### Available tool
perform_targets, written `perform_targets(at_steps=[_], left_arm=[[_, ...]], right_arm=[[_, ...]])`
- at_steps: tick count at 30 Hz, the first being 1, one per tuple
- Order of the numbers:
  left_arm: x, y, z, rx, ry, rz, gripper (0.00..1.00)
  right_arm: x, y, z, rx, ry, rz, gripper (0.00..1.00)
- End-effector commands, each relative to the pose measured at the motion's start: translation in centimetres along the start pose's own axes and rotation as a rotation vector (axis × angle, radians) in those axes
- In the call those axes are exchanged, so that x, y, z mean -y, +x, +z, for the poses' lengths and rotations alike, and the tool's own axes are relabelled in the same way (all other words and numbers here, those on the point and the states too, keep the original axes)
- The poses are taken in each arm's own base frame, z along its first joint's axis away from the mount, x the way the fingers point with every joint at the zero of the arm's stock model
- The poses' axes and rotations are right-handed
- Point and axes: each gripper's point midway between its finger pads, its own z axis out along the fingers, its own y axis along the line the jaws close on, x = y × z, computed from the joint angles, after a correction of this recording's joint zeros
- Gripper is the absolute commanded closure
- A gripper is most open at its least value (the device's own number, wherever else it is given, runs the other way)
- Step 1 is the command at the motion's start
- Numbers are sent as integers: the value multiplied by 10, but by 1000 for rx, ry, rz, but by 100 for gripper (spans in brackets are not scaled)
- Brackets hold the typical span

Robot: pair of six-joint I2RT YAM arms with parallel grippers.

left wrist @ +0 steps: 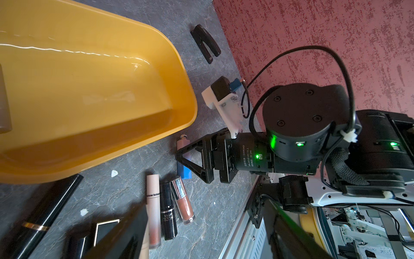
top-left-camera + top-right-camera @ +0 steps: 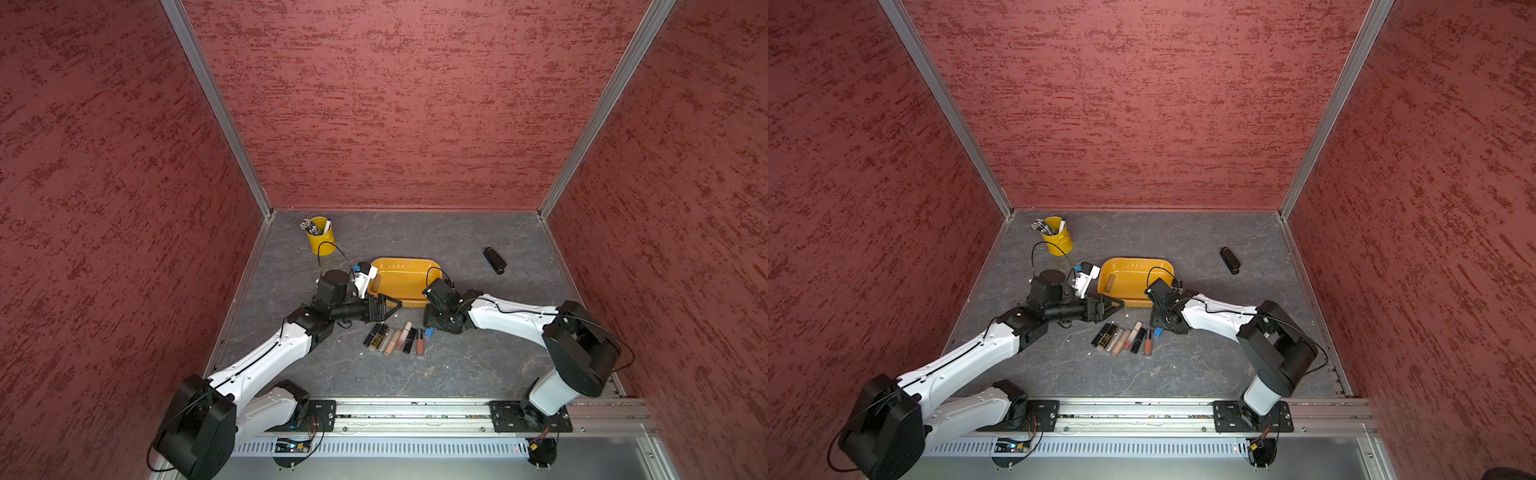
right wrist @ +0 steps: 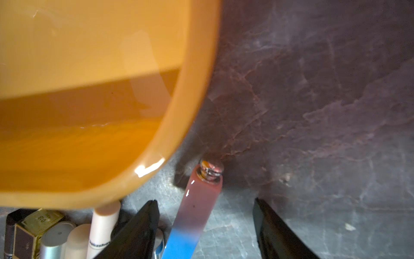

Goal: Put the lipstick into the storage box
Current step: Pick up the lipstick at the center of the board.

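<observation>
Fingers (image 3: 143,224) of the right gripper (image 3: 205,200) stand apart, straddling but not gripping a glossy pink-to-blue square-sided lipstick tube (image 3: 197,208) with a small metal cap. That tube lies flat on the grey marbled desk (image 3: 313,201), just outside the near right corner of the shallow yellow-orange plastic storage box (image 3: 197,94), cap end toward it. It looks light, stiff and slick; the flat sides at mid-body probably give the surest hold, not the narrow cap. The left gripper (image 2: 397,305) sits at the box's near rim; its fingers are wide apart. A brown tube (image 2: 376,284) lies inside the box; other cosmetic tubes (image 2: 392,338) lie in a row before its near rim.
</observation>
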Motion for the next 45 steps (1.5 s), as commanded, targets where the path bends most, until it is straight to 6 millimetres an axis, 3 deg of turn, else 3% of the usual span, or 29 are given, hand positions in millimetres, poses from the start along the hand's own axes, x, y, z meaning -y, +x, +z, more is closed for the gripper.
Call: perform_targets(at_steps=[1, 14, 25, 45], left_arm=[[3, 0, -1, -1, 9, 28, 14], [2, -4, -1, 2, 7, 23, 14], [1, -4, -1, 3, 3, 13, 14], [-4, -1, 1, -3, -7, -16, 12]], right_arm=[[-5, -5, 3, 15, 20, -14, 29], [15, 10, 9, -45, 156, -92, 42], [38, 29, 7, -86, 239, -152, 46], [28, 36, 6, -116, 173, -168, 77]])
